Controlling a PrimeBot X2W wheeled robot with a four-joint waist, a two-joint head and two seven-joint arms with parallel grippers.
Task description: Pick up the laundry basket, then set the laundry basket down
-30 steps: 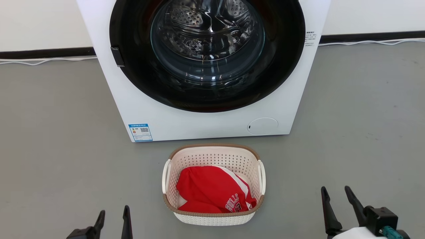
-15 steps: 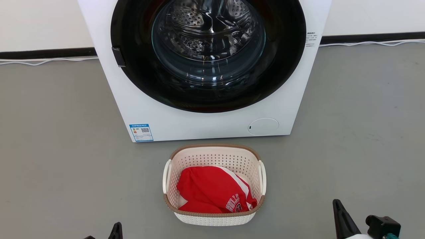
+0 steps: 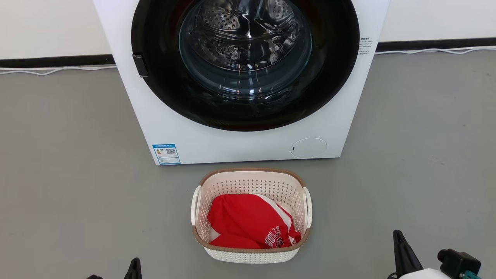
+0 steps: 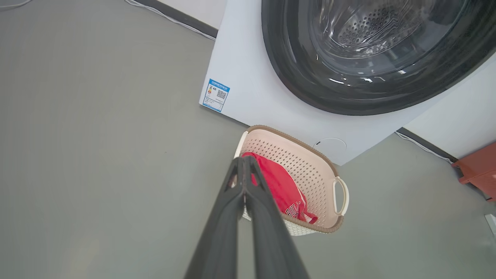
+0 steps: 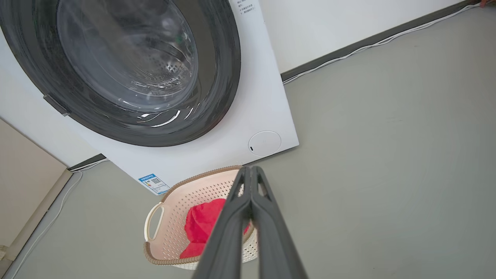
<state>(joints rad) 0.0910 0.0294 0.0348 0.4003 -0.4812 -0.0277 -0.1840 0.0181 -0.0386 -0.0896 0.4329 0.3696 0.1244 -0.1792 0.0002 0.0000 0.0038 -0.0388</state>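
Washing machine [image 3: 232, 147] well ahead of both pairs of jaws. On floor [image 3: 58, 174] just before it, laundry basket [image 3: 251, 182], ahead of and between left gripper [image 4: 244, 162] and right gripper [image 5: 250, 170], each pressed together, holding nothing. Inside, red shirt [image 3: 244, 217]. Likely light, stiff plastic with some flex; best taken by white loop handles [image 3: 195, 205], one per side, lifted level.

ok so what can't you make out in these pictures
- Head view: blue label on the washer, print too small to read.
- Head view: basket floor, hidden under the red shirt.
- Head view: left gripper, mostly cut off by the bottom edge.
- Right wrist view: part of the basket, behind the right gripper.
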